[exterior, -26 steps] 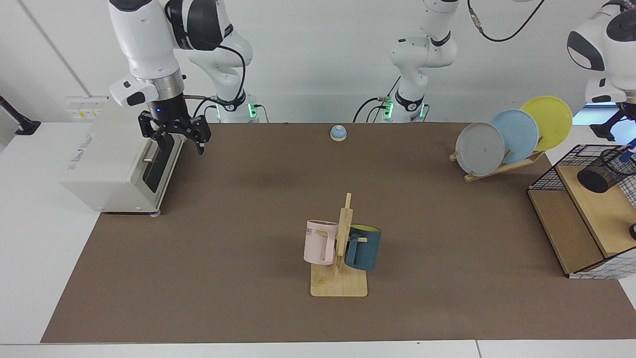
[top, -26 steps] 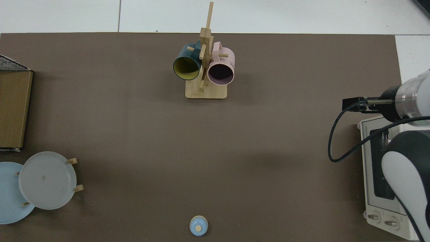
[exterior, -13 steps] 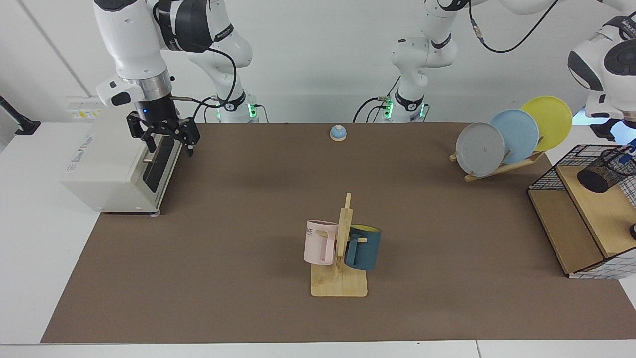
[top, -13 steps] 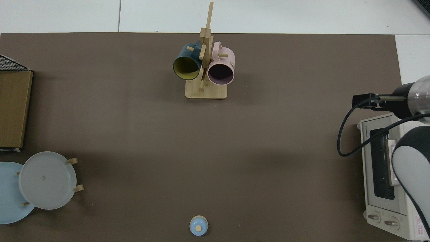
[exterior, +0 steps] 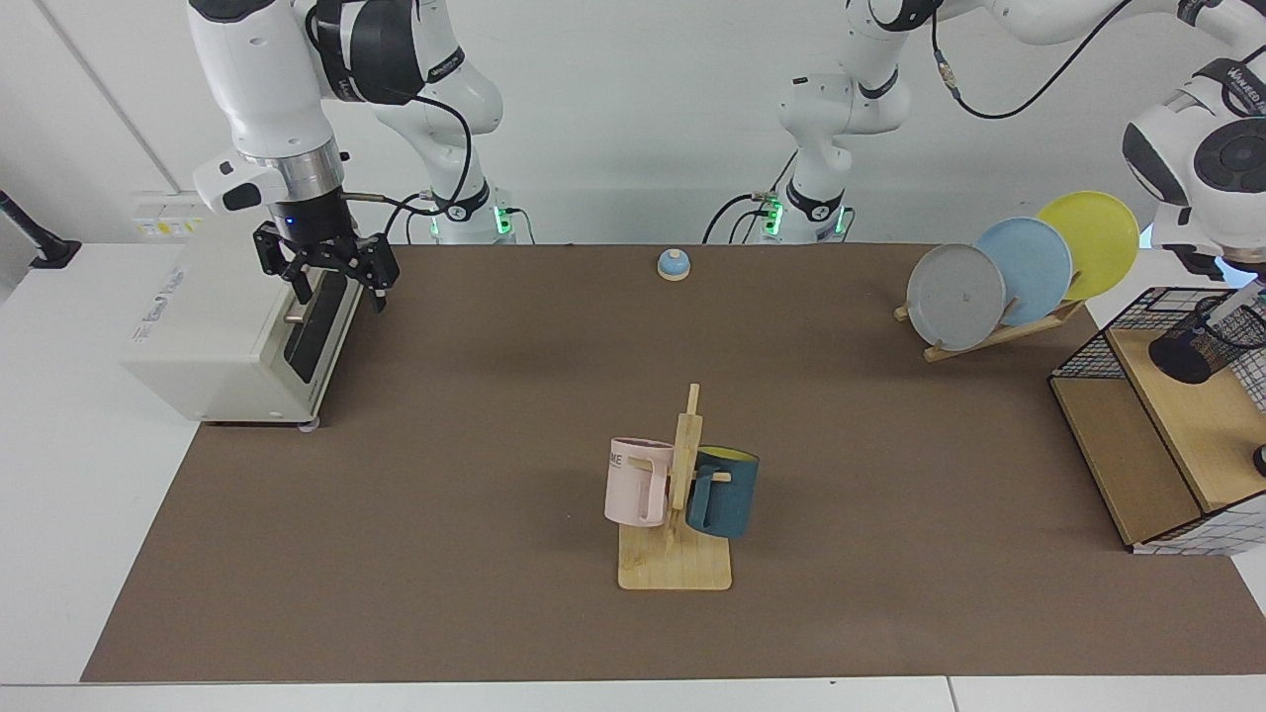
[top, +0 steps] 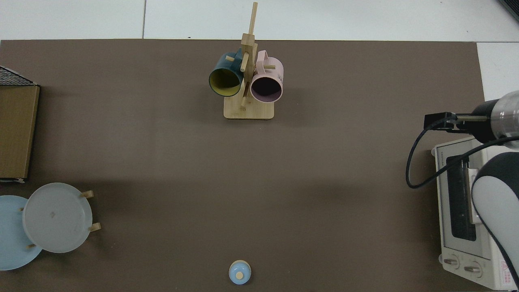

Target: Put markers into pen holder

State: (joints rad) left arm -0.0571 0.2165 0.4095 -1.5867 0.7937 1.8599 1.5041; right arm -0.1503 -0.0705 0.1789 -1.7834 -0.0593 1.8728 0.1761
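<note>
At the far edge, your left gripper [exterior: 1248, 287] is lowering; the marker [exterior: 1236, 303] is slanting into the pen holder [exterior: 1202, 346] just below. Its jaws are opening. The right gripper [exterior: 331, 280] is waiting released by the oven [exterior: 232, 331].

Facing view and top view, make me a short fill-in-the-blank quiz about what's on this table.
1. The plate rack holds ____ plates in the facing view.
2. The pink mug and the teal mug hang on a ____ stand.
3. The right gripper hangs open in front of the white ____.
4. The pen holder sits on the basket's wooden ____.

Missing words: three; wooden; oven; shelf
</note>
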